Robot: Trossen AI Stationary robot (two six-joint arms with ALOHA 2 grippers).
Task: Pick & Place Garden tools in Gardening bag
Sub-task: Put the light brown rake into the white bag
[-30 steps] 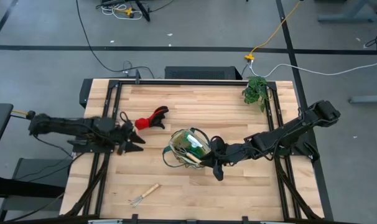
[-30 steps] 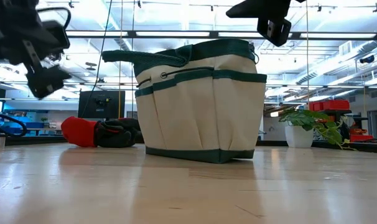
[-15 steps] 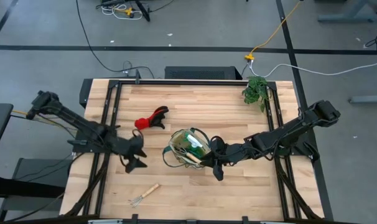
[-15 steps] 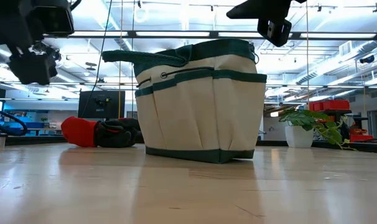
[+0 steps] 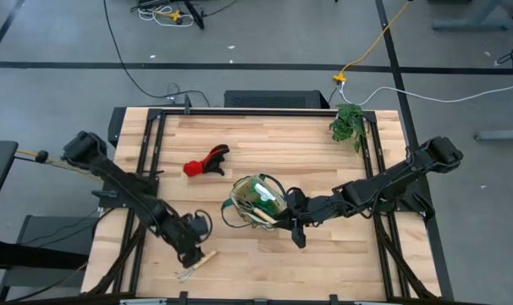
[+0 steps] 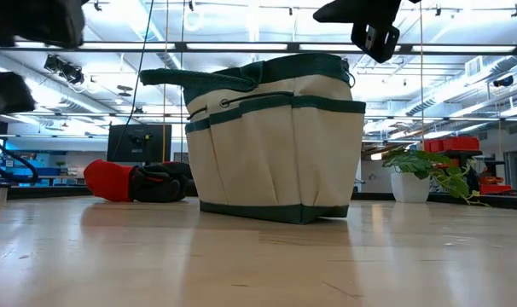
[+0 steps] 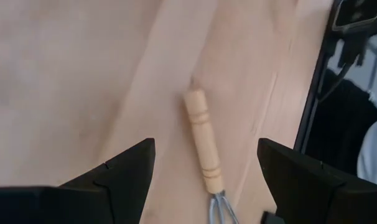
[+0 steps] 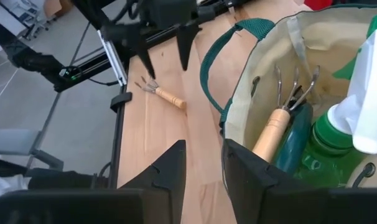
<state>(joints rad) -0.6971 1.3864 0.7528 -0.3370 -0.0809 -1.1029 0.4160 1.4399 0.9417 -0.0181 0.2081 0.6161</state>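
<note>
- Wooden-handled rake lying flat near the desk's front-left corner, tines toward the front edge, nothing touching it.
- Left gripper poised directly above the rake's handle end, pincer released and spread wide, one finger to each side of the handle in the left wrist view, clear of the wood.
- Gardening bag standing upright around the middle of the desk, mouth open; beige with dark green trim and loop handles in the low view.
- Inside the bag: green bottle with white top, wooden-handled tool with metal prongs up, something teal between them, only partly visible.
- Right gripper just beside the bag on its right side, pincer released, holding nothing, fingers apart and straddling the bag's rim.
- Red-and-black glove lying flat behind the bag toward the left, well apart from both grippers.
- Leafy green plant at the desk's far-right corner.
</note>
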